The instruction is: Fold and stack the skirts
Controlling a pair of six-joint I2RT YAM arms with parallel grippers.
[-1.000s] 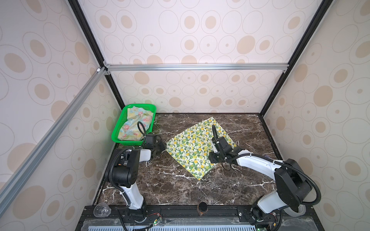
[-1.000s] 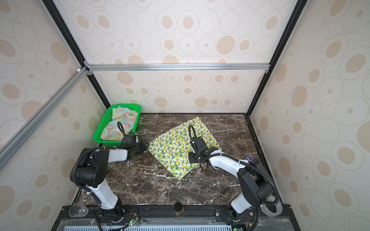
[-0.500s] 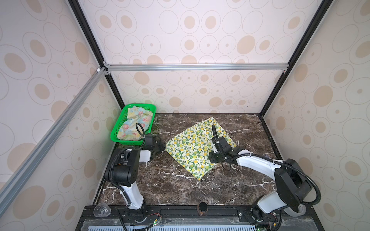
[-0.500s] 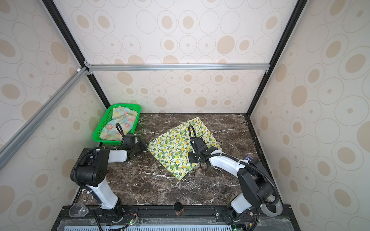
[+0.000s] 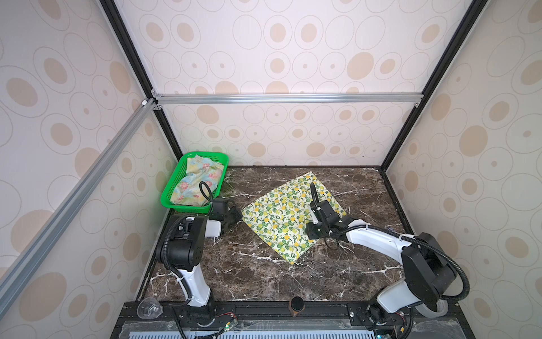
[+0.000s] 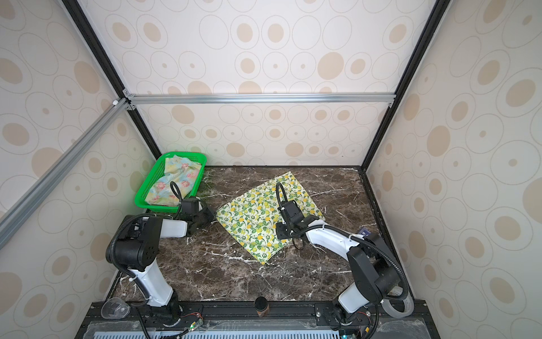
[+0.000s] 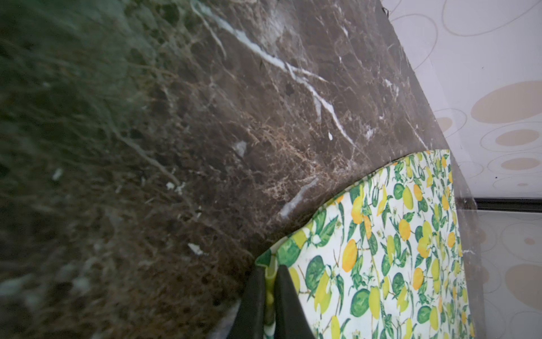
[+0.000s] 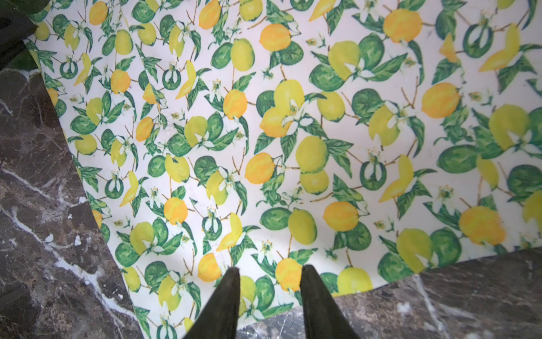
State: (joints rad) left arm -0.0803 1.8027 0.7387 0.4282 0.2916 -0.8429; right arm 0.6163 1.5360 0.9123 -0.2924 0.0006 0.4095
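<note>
Lemon skirt (image 5: 289, 218) flat, corner pinched in closed left gripper (image 7: 270, 273); right gripper (image 8: 269, 268) parted over its edge, empty. Floral skirt (image 5: 196, 185) beyond left gripper, in basket (image 5: 181, 207). Likely first fold: pinch right, lift together.

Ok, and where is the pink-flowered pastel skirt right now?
In both top views the pastel skirt lies crumpled inside the green basket at the table's far left corner, apart from the lemon skirt spread on the marble to its right.
</note>
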